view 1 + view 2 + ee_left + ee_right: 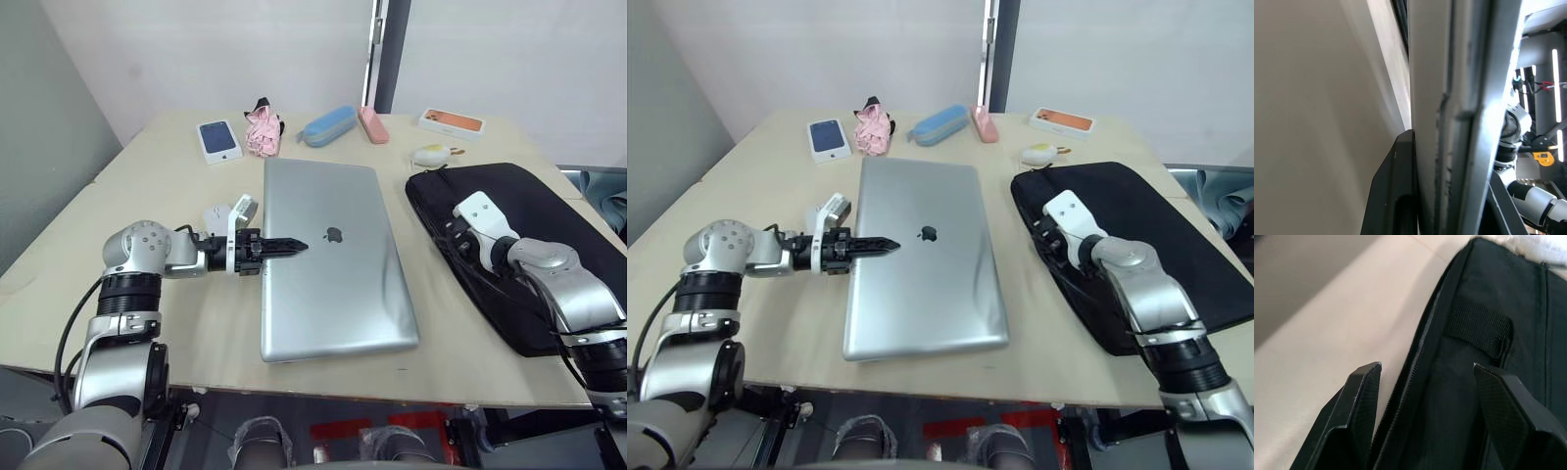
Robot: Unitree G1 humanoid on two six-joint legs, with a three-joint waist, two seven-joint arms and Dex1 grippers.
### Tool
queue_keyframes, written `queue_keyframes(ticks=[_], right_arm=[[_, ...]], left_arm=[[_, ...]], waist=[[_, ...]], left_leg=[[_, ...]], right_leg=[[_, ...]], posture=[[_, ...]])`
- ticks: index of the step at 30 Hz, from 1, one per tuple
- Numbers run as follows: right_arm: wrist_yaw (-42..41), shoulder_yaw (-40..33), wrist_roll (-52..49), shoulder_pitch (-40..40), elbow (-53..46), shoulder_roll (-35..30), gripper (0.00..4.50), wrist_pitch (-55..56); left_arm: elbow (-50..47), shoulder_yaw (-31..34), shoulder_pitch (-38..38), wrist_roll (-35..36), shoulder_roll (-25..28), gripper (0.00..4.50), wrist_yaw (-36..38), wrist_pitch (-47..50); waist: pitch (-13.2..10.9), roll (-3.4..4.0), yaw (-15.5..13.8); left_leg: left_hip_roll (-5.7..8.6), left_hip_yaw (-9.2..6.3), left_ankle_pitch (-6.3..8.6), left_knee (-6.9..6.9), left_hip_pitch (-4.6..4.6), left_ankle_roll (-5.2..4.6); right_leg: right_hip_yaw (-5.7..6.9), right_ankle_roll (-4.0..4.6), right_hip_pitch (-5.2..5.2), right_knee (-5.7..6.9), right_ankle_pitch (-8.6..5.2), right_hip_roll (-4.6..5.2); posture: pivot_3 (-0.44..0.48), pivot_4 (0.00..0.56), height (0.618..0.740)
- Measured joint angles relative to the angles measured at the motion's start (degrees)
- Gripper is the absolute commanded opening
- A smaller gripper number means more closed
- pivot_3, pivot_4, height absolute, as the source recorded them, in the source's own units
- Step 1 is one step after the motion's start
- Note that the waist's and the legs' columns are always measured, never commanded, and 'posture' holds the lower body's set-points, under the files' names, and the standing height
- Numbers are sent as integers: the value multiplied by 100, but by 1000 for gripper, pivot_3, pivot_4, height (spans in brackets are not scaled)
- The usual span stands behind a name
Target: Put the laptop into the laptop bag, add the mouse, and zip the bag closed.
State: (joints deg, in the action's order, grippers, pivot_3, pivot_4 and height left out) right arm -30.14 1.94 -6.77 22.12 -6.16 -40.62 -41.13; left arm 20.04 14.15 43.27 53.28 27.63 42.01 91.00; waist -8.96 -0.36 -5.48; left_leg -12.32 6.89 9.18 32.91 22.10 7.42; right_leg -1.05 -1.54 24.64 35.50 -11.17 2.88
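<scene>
Silver laptop (pixel 333 259) lies tilted, left edge raised, lid shut, middle of frame on worktop (pixel 167 196). Left hand (pixel 279 247) at laptop's left edge, fingers clamped on that edge: one on top, one under. Black laptop bag (pixel 529 215) lies flat on right side of frame. Right hand (pixel 458 238) at bag's left edge, fingers apart, zipper line between them, gripping nothing. White mouse (pixel 429 154) sits left of laptop, behind left hand.
</scene>
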Motion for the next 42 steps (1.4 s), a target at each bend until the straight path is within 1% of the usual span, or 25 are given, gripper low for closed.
queue_keyframes(ticks=[2, 3, 6, 9, 12, 21, 23, 25, 28, 31, 33, 36, 39, 42], right_arm=[[24, 59, 85, -2, 259, 56, 3117, 109], [44, 60, 117, -2, 344, 95, 2880, 152], [92, 12, 154, 60, 490, 137, 2027, 231], [80, -149, 81, 99, 570, 261, 935, 219], [66, -275, -45, 97, 575, 367, 17, 170], [63, -587, -390, 59, 506, 565, 17, -192], [37, -665, -536, 74, 421, 588, 17, -397], [20, -833, -821, 197, 317, 742, 17, -774], [35, -993, -1152, 497, 170, 771, 17, -1374], [112, -1114, -1382, 774, -153, 701, 17, -2066], [166, -1269, -1590, 789, -487, 701, 17, -2499], [213, -1297, -1784, 896, -829, 690, 17, -2909], [255, -1385, -1966, 1130, -928, 661, 17, -3231], [320, -1573, -2103, 1435, -1024, 613, 17, -3475]], left_arm=[[0, 12, 0, -3, 8, 292, -27, -9], [0, 24, 0, -5, 8, 292, -39, -22], [0, 77, 0, -6, 8, 292, -95, -47], [0, 144, -1, -6, 3, 292, -182, -47], [0, 220, -2, -6, -27, 292, -247, -47], [0, 394, -3, -5, -172, 292, -436, -40], [0, 445, -2, -6, -283, 292, -542, -33], [32, 550, 18, -8, -444, 292, -707, -38], [319, 759, 299, -60, -846, 292, -1153, -87], [735, 1307, 675, -130, -1166, 292, -1735, -248], [734, 1705, 779, -125, -1383, 292, -2069, -296], [720, 2082, 797, -119, -1676, 292, -2444, -163], [722, 2177, 792, -91, -1833, 292, -2739, 112], [723, 2176, 706, 211, -1888, 292, -3034, 124]], waist=[[0, 0, 12], [0, 0, 25], [0, 0, 29], [0, 0, 21], [0, 0, 20], [0, 0, 14], [0, 0, 12], [0, 0, 21], [0, 0, 10], [0, 0, 4], [0, 0, 6], [0, 0, -2], [-1, 0, -20], [-1, 0, -19]], left_leg=[[0, 0, 0, 2, -2, 0], [0, 2, 0, 4, -2, 0], [0, 2, 0, 13, -5, -1], [0, 2, 0, 26, -5, -3], [0, 2, 0, 30, -5, -4], [0, 1, 0, 30, -5, -5], [0, 1, 0, 30, -5, -5], [0, 1, -1, 31, -5, -6], [1, 1, -2, 35, -3, -8], [2, 0, -2, 32, -3, -8], [2, 0, -6, 20, 0, -13], [2, -2, -22, 10, 6, -40], [2, -4, -21, 10, 14, -38], [2, -4, -17, 13, 17, -31]], right_leg=[[-2, 0, 0, 6, 0, -1], [-5, 0, 0, 11, 0, -1], [-7, 0, 0, 20, 0, -1], [-9, -1, 0, 29, 1, 0], [-9, -1, 0, 33, 1, 1], [-8, -1, -1, 32, 1, 0], [-8, -1, 0, 33, 1, 0], [-10, -1, 0, 35, 1, 0], [-10, -3, 1, 37, 3, -1], [-11, -5, 0, 31, 5, -3], [-9, -7, 0, 16, 6, -4], [-4, -32, 1, 1, 20, -10], [-2, -31, 3, -6, 20, -9], [-4, -30, 5, -2, 19, -8]], posture=[[0, 150, 740], [0, 150, 740], [0, 150, 740], [0, 150, 740], [0, 150, 740], [0, 150, 740], [0, 150, 740], [0, 150, 740], [0, 150, 740], [0, 150, 740], [0, 150, 740], [0, 150, 740], [0, 150, 740], [0, 150, 740]])
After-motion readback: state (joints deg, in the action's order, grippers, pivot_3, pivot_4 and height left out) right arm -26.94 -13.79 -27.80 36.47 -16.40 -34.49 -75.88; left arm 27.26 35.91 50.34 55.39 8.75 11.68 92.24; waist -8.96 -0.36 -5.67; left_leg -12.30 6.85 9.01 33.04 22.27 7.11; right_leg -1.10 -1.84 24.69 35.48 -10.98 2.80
